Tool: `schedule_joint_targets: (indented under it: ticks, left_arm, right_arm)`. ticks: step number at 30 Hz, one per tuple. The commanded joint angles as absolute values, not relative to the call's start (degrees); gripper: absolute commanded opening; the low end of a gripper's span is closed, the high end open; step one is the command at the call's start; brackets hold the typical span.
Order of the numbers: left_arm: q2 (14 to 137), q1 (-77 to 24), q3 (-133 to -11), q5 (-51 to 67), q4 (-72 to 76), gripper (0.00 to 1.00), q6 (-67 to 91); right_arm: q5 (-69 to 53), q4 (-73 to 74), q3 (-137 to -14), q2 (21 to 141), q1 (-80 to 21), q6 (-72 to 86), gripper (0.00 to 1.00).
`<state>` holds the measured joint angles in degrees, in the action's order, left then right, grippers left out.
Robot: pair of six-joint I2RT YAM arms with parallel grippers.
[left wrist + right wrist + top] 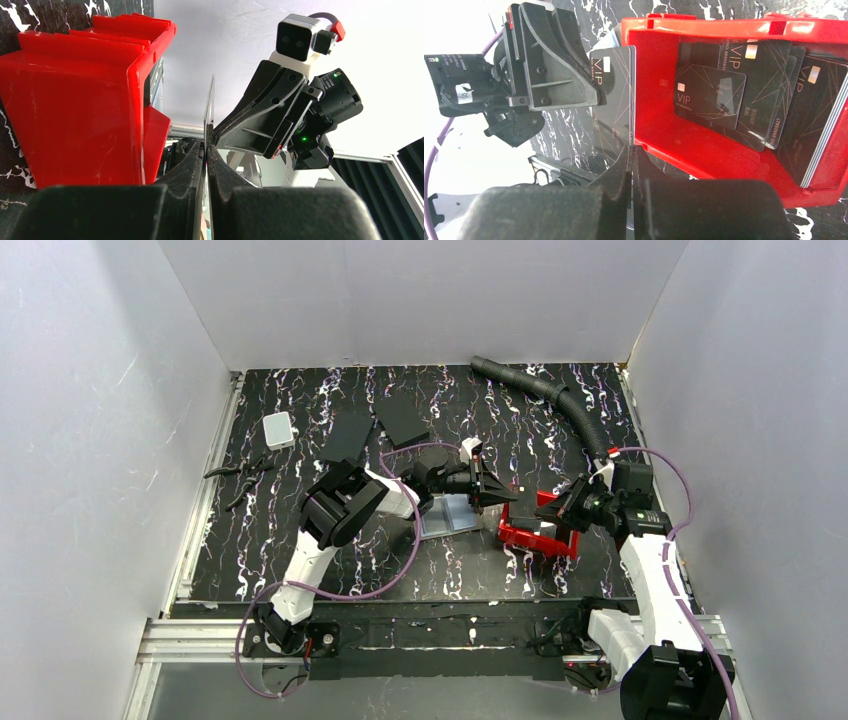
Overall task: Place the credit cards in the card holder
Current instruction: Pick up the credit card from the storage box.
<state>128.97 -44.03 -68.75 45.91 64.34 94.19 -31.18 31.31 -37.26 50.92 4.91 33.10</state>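
One dark credit card [613,110] marked VIP is held upright just left of the red tray [704,160]. My left gripper [206,147] is shut on it, and the card [210,105] shows edge-on between its fingers. My right gripper [632,150] is shut on the same card's opposite edge. In the top view both grippers, left [497,495] and right [560,508], meet at the red tray [520,537]. Several more dark cards [709,95] lean inside the tray. A flat grey rectangle [450,512] under the left arm looks like the card holder.
Two matte black slabs [349,436] [402,420] and a small white box [279,429] lie at the back left. A black hand tool [245,472] is near the left edge. A black corrugated hose [560,400] curves in from the back right.
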Motion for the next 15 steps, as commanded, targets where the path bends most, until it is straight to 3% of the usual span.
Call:
schedule_joint_targets:
  ticks: [1,11,15]
  left_arm:
    - [128.7,-42.9,-70.1,44.7,65.4,0.02,93.8]
    - [129.8,-42.8,-71.1,44.8,65.3,0.00,94.0]
    - [129.8,-42.9,-71.6,45.1,65.3,0.00,94.1]
  right_arm:
    - [-27.5,34.4,-39.8,50.2,5.9,31.0,0.01]
    - [-21.2,39.7,-42.9,50.5,6.0,27.3,0.01]
    - [-25.1,38.2,-43.4,51.2,6.0,26.1,0.01]
